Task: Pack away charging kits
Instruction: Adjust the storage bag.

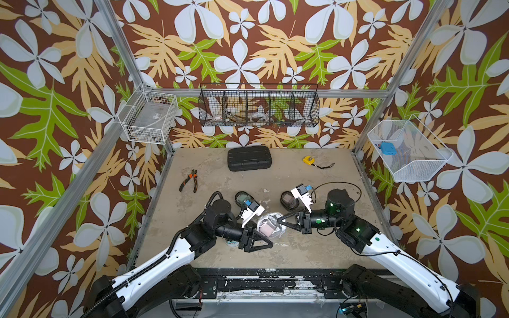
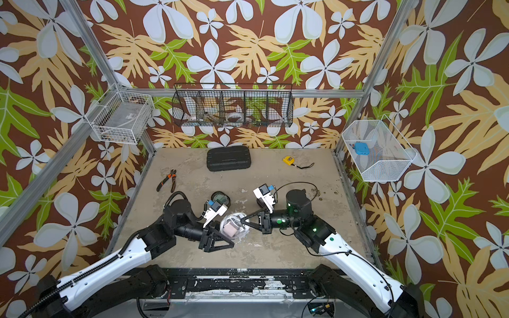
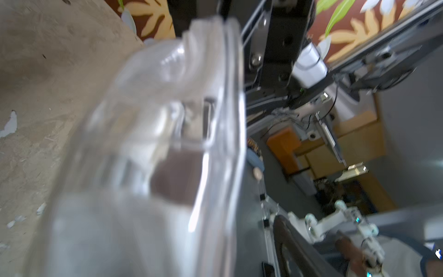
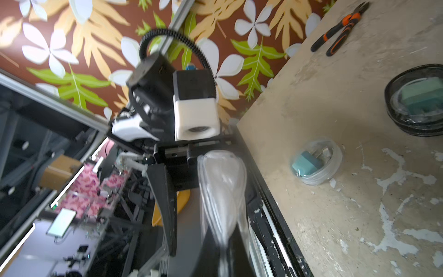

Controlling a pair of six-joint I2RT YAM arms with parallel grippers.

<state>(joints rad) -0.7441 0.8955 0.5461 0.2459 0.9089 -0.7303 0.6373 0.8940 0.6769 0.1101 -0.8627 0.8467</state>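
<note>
Floral wallpaper in brown, green and cream walls in a scuffed beige worktop (image 1: 303,247). Near its middle front, between the two arms, is the clear case (image 1: 271,225). It is an oval, see-through shell with its broad face turned up in both top views. A dusty-pink plug (image 1: 266,230) shows through it, and a white cable (image 2: 234,216) is looped against the inner wall. In the right wrist view the shell appears edge-on, thin, glossy and blurred.

The right gripper (image 1: 278,219) has its jaws closed tight on the case's rim, on the side nearer the right arm. The left gripper (image 1: 268,242) is at the opposite side with its jaws standing apart; whether either touches the shell I cannot tell.

Farther back, a black-rimmed case (image 1: 241,197) holds a teal plug (image 4: 422,99). Another black-rimmed case (image 1: 289,200) lies apart from it, toward the right arm. A second clear case (image 4: 316,165), with another teal plug (image 4: 306,165) inside, lies on the worktop by the left arm.
</note>
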